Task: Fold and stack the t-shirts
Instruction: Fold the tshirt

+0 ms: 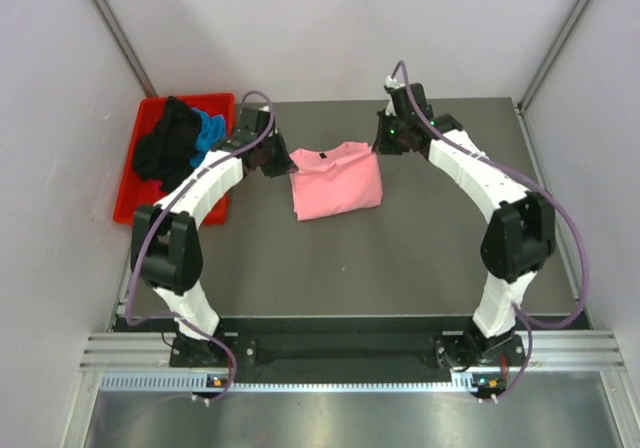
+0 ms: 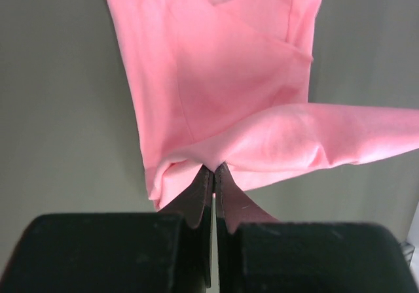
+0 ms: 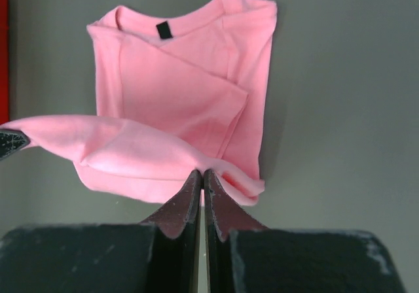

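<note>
The light pink t-shirt (image 1: 336,183) lies part-folded on the grey table, collar and black label toward the far side. My left gripper (image 1: 281,164) is at its far left corner and my right gripper (image 1: 384,144) at its far right corner. In the left wrist view the gripper (image 2: 214,170) is shut on a lifted edge of the pink shirt (image 2: 216,64). In the right wrist view the gripper (image 3: 202,173) is shut on the same edge of the shirt (image 3: 183,77), which hangs between both grippers above the flat part. A black t-shirt (image 1: 165,148) and a bright blue t-shirt (image 1: 208,133) lie bunched in the bin. A bit of a magenta shirt shows under the black one.
The red plastic bin (image 1: 128,193) stands at the table's left edge, beside the left arm. White walls close in the table at the back and on both sides. The table (image 1: 400,258) runs from the shirt to the arm bases.
</note>
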Controlling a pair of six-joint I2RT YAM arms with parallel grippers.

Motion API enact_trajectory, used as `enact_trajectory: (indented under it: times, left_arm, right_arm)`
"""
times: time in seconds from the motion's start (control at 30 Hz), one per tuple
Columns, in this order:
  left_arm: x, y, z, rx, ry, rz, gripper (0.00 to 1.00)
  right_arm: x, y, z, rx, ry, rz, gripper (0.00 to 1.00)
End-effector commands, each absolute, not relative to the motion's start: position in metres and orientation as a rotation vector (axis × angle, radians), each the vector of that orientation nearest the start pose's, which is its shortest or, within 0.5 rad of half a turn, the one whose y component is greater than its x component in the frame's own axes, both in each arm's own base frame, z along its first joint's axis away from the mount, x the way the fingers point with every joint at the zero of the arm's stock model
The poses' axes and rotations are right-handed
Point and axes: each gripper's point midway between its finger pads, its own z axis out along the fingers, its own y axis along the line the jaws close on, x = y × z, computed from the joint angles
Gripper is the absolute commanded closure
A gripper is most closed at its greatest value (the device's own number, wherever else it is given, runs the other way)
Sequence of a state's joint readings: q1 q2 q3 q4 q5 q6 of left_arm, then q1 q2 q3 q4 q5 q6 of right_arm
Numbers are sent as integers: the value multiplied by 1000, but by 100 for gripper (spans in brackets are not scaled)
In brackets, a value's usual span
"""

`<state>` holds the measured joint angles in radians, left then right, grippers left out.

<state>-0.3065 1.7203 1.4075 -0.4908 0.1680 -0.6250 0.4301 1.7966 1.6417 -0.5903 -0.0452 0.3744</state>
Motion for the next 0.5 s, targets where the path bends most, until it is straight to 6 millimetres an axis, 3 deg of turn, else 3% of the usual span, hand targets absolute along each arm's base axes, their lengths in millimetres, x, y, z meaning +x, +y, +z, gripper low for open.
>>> enact_trajectory:
  times: [0.0, 0.03, 0.07, 0.13, 0.17, 0.2, 0.27, 0.47]
  left_arm:
    - [461, -189, 180, -268, 2316, -670, 100]
    - [467, -188, 178, -267, 2313, -667, 100]
    - [475, -186, 169, -267, 2324, -661, 100]
    - [488, -186, 172, -264, 2304, -664, 100]
    - [494, -182, 163, -277, 2315, -653, 100]
    - [502, -183, 169, -269, 2294, -663, 100]
    - [511, -178, 158, -280, 2298, -658, 100]
    - [538, -169, 154, -307, 2257, -667, 100]
  right_arm:
    - [460, 218, 197, -104, 2352, 417, 100]
    - [469, 218, 204, -100, 2331, 425, 100]
    - [475, 221, 193, -115, 2350, 430, 100]
    - [488, 221, 195, -106, 2336, 443, 100]
    - [493, 224, 185, -109, 2351, 456, 100]
    - [497, 226, 184, -115, 2346, 469, 100]
    - [508, 231, 183, -128, 2325, 508, 100]
    - [536, 244, 185, -147, 2245, 585, 100]
